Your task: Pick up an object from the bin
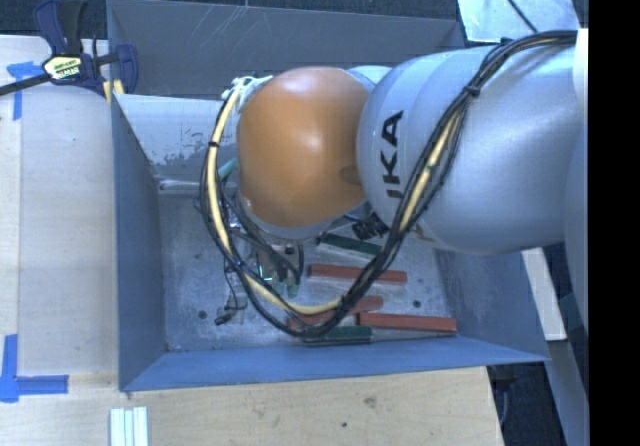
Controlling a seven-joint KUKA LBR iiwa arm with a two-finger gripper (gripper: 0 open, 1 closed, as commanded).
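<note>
Camera view: the arm reaches in from 3 o'clock, its orange cover [300, 144] hanging over the middle of the grey bin [140, 264]. Under the cover the tool [270, 269] sits low by the floor, looped by yellow and black cables [215, 204]; I cannot tell whether it is open or closed. At its 3 o'clock lies a long, flat orange-red stick [360, 275], its left end just beside the tool. A second red stick [415, 324] and a dark green pen [340, 336] lie toward 5 o'clock, by the wall.
</note>
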